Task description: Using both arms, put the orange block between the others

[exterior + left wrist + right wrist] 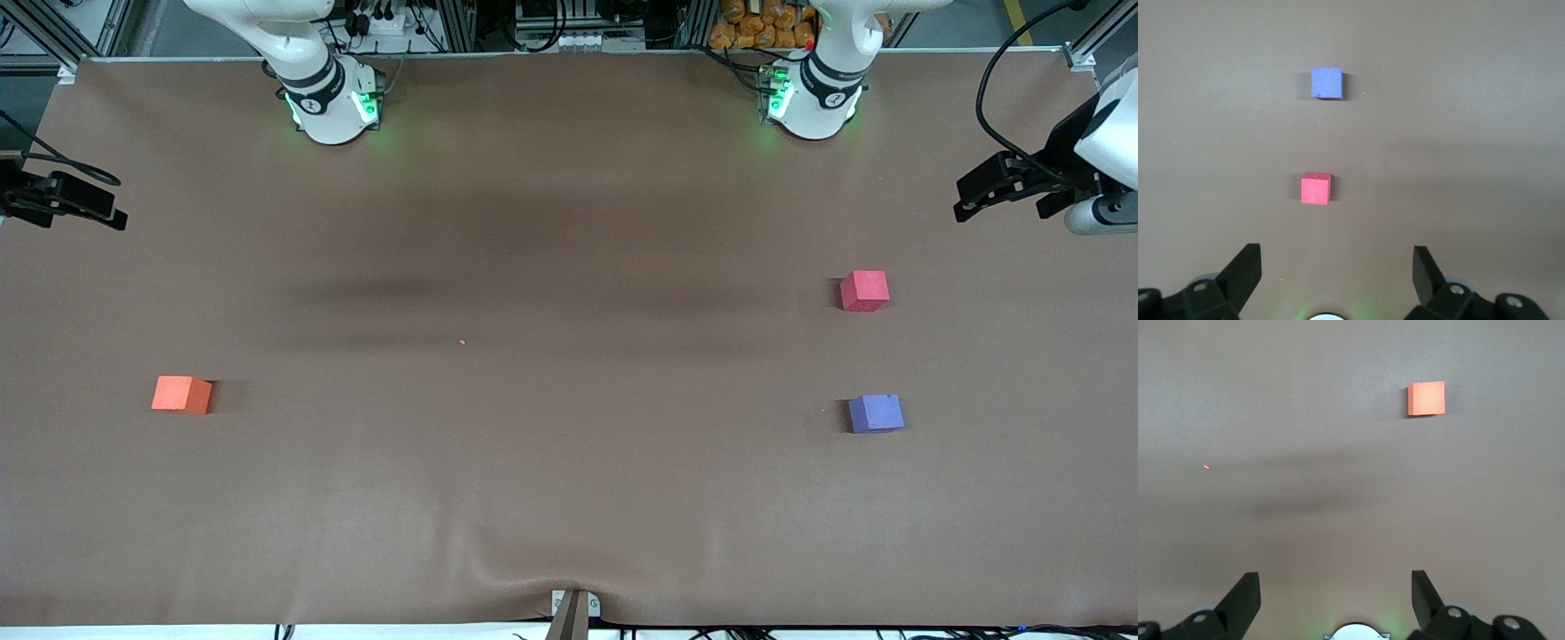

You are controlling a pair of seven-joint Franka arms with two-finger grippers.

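The orange block (181, 394) (1426, 399) lies alone toward the right arm's end of the table. The pinkish-red cube (864, 291) (1316, 189) and the purple-blue cube (876, 413) (1327, 83) sit apart toward the left arm's end, the purple one nearer the front camera. My left gripper (1337, 267) hangs high over the table near its own base (813, 98), open and empty. My right gripper (1336, 587) hangs likewise out to the side of its base (331, 102), open and empty. Both hands show in the front view.
A tiny orange speck (462, 342) lies mid-table. My black grippers reach in at both ends of the table (62, 200) (1022, 182). A wrinkle in the brown table cover (569, 498) and a clamp (573, 609) sit at the front edge.
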